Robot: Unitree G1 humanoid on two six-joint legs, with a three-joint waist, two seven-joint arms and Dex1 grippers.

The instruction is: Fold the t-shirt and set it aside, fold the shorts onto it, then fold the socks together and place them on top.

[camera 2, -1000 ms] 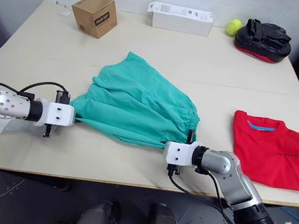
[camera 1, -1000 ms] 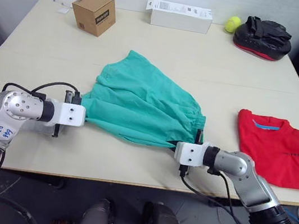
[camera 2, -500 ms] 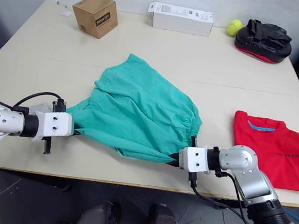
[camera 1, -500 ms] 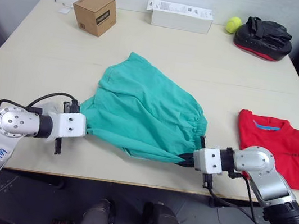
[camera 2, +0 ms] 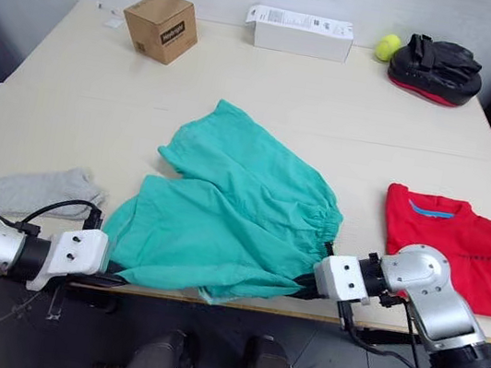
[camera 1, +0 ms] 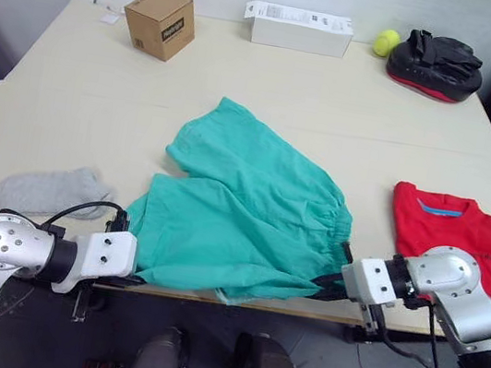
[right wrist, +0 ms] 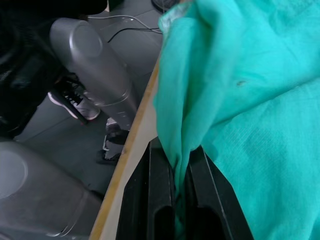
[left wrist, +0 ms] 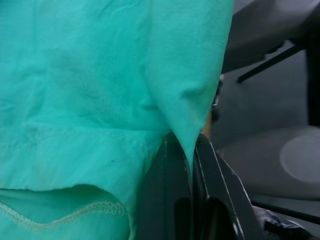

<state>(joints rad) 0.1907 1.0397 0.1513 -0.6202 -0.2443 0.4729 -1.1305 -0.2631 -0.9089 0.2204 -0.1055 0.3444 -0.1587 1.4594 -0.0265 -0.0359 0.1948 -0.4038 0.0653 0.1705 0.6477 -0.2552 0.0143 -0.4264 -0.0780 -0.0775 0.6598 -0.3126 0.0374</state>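
Shorts lay spread at the near edge of the surface, long axis running left to right between the arms. The left end effector and right end effector were each clamped on a near corner. The folded t-shirt lay beyond the right arm, nearer it, and the socks sat by the left.

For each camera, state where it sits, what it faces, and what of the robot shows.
Head stereo pair: look forward and down at the table; both arms show, left tool and right tool gripping the shorts at the near edge.
Left wrist: looks along its fingers, shut on teal cloth.
Right wrist: looks along its fingers, shut on teal cloth.
All views share the shorts.
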